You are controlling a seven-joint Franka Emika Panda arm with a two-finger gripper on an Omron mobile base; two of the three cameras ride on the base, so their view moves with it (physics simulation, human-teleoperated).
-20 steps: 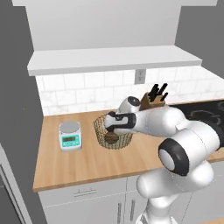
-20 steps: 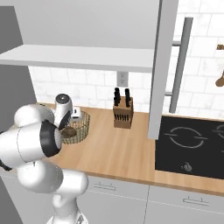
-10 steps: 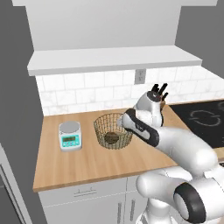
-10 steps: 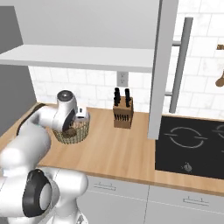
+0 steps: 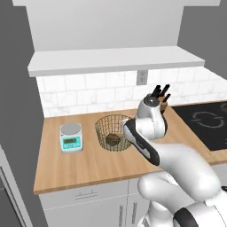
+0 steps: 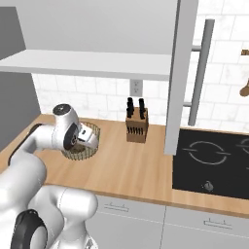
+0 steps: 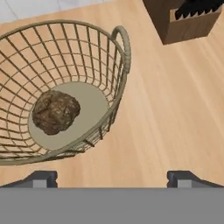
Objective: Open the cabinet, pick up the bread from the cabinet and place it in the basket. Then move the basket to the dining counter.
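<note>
One sec has shifted the arm off the basket. Left base view: the basket (image 5: 113, 132) sits on the wood counter (image 5: 80, 164) w/ the bread (image 5: 113, 139) on its flat base. A sec ago the wrist hung over the basket; half a sec ago it had swung toward 3 o'clock; now the wrist stands just beside the basket's 3 o'clock rim, in front of the knife block (image 5: 160, 95). A kitchen scale (image 5: 71, 137) sits at the basket's 9 o'clock, apart from it.

Right base view: the cabinet (image 6: 180, 73) door stands open, bar handle facing out, white shelf bare above the counter. The gripper (image 6: 89, 137) reaches over the basket's (image 6: 82, 148) near rim; from here cannot tell how far the jaws are parted. The cooktop (image 6: 214, 160) lies well apart at 3 o'clock.

Hand view: the bread (image 7: 55, 111) lies at about 9 o'clock on the basket's flat base, free of any grip. The fingertips (image 7: 40, 178) sit wide apart w/ nothing between them; the basket handle loop (image 7: 122, 37) is at 12 o'clock. Judgement: the bread drop looks done, and the pull-back to the rim reads as lining up for a grasp on the basket, next leg being the carry to the dining counter.
</note>
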